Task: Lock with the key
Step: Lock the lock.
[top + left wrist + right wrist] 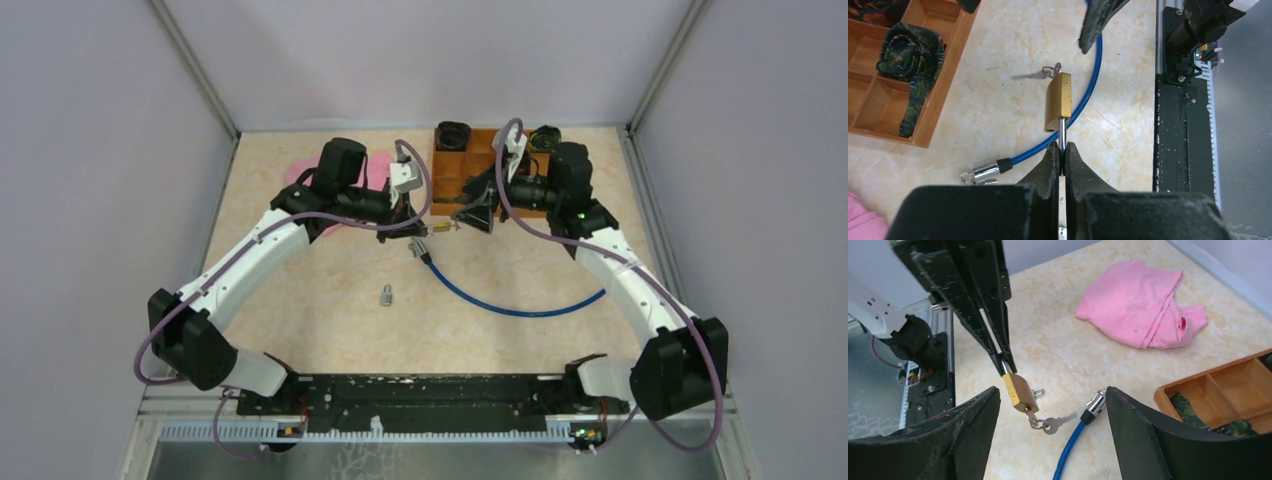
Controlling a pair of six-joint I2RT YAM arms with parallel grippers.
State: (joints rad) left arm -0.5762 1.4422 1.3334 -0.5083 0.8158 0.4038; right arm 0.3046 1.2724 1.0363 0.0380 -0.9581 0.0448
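- Left gripper (1062,150): closed tight on the shackle (1062,131) of the padlock (1058,102), with only the steel bar between the fingertips.
- Padlock: brass body, held clear of the table (330,320) by the shackle alone, over the table's middle and just in front of the tray (447,168). Empty hole visible in the body's end beside the gripped leg.
- Key (1053,423): dangling on a small ring at the body's far end, away from the shackle, and blurred. Seated in the keyhole or not: cannot tell.
- Right gripper (1051,400): open wide, its 2 fingers flanking padlock and key and touching neither.
- Cable (520,308): blue, lying in a curve on the table, with its metal plug end near the key.
- Small lock (386,295): silver, lying alone on the table toward the arm bases, well apart from the padlock.
- Cloth (1143,305): pink, crumpled on the far left part of the table, behind the left arm.
- Tray: wooden, divided into compartments, at the table's far edge. Dark rolled fabric (910,55) in at least 2 compartments.
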